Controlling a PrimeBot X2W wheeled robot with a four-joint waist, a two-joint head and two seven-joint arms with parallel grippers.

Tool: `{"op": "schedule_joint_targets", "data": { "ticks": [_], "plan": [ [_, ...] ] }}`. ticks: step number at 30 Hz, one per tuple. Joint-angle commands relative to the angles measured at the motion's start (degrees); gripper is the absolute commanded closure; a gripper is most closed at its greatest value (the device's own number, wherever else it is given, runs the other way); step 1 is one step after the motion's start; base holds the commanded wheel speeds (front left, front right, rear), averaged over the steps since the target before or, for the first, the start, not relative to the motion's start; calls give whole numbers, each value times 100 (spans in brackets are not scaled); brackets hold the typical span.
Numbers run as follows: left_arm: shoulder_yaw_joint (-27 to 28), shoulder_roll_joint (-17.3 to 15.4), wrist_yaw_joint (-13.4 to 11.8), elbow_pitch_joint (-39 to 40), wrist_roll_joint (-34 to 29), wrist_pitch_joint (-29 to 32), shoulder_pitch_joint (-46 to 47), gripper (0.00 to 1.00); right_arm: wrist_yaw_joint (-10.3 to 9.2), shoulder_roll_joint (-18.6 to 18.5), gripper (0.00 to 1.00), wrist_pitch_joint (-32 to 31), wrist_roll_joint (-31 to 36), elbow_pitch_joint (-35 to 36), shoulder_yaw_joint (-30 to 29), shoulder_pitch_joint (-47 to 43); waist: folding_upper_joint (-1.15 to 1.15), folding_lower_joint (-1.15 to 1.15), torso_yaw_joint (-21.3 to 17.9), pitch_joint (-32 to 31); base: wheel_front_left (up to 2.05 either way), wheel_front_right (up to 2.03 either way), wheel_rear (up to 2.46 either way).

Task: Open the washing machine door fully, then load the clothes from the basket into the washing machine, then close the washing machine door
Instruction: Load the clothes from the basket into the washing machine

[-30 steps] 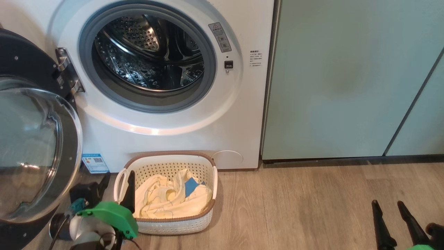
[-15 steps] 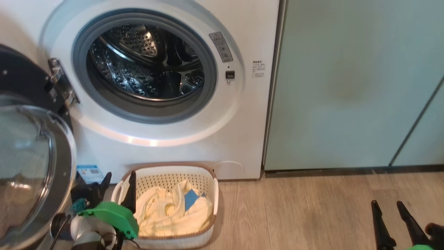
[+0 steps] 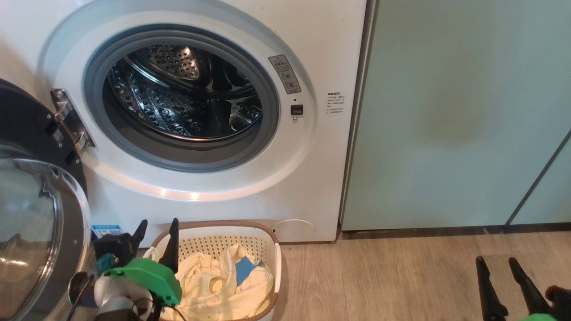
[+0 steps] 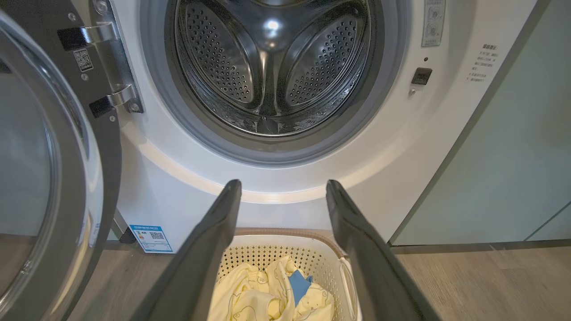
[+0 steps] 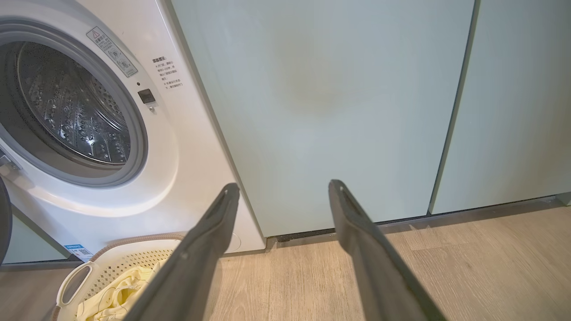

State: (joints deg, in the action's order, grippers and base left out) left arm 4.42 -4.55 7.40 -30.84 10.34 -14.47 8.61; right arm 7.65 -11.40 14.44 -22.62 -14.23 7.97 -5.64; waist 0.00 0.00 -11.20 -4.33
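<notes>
Notably, the washing machine (image 3: 312,44) bore a blue QR sticker (image 3: 106,231) and a triangle warning label (image 3: 284,73); fine print unreadable. Left wrist view added a QR tag (image 4: 83,60) at the hinge (image 4: 117,95). The washing machine door (image 3: 26,232) hung open leftward; basket (image 3: 214,225) with clothes (image 3: 218,285) sat below the drum mouth (image 3: 93,98). The left gripper (image 3: 159,221) and right gripper (image 3: 495,259) gaped, empty; open floor (image 3: 401,276) rightward.

Setting: a domestic laundry corner, most likely in a home. Evidence: white front-loading washing machine (image 3: 321,178) with a steel drum (image 3: 178,102), its round black door (image 3: 22,129) swung open at the left; pale green cabinets (image 3: 446,111) fitted close beside it above a dark plinth (image 3: 424,231); wood-look plank floor (image 3: 379,276); small cream basket (image 3: 214,243) of pale yellow clothes (image 3: 209,285) on the floor just before the machine. Whether this is a laundry room or part of a kitchen cannot be told.
</notes>
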Motion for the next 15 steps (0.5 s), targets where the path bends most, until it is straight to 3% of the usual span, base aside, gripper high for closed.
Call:
{"op": "schedule_joint_targets", "data": {
  "ticks": [1,15],
  "plan": [
    [155,-95,-6,159,27,-52,253,0,-16,-107,0,56,-2,171,94,182,0,0,3,2,0,0,0],
    [92,-88,-23,-279,-28,-52,146,0,-16,-150,0,56,-16,163,238,274,0,0,-201,34,0,0,0]
  ]
}}
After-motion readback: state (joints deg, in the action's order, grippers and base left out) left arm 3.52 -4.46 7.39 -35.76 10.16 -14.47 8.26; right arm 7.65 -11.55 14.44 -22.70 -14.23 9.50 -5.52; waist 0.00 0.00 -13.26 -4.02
